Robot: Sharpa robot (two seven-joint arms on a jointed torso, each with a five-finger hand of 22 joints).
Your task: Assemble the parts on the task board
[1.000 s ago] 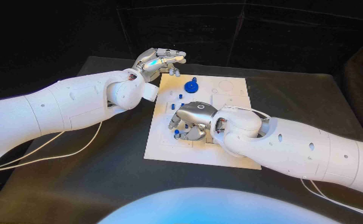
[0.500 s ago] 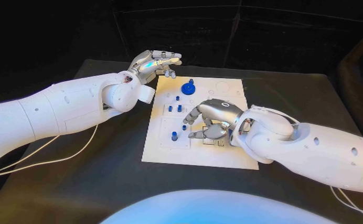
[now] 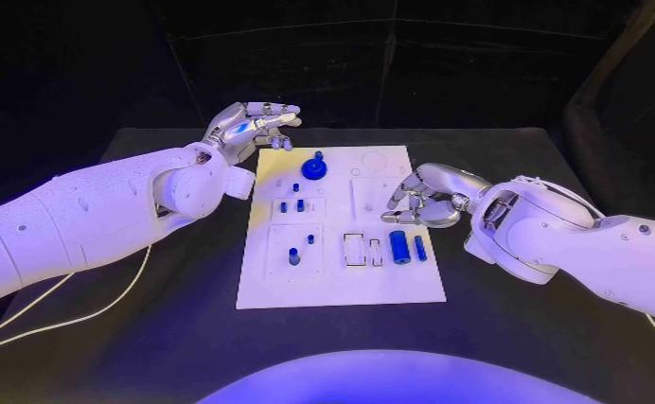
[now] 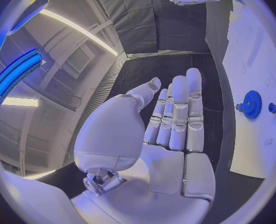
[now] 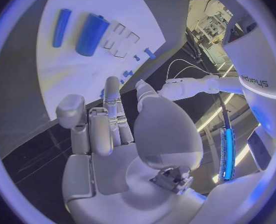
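White task board [image 3: 342, 272] | blue gear [image 3: 315, 168] upright | right hand [image 3: 426, 198] empty at edge

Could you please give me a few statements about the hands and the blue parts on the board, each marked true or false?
1. The left hand holds a blue part. False: its fingers hold nothing, as the left wrist view shows.
2. The round blue toothed gear sits at the far end of the white task board. True.
3. The right hand grips the thick blue cylinder. False: the cylinder lies on the board, apart from the hand.
4. A thinner blue rod lies beside the thick cylinder. True.
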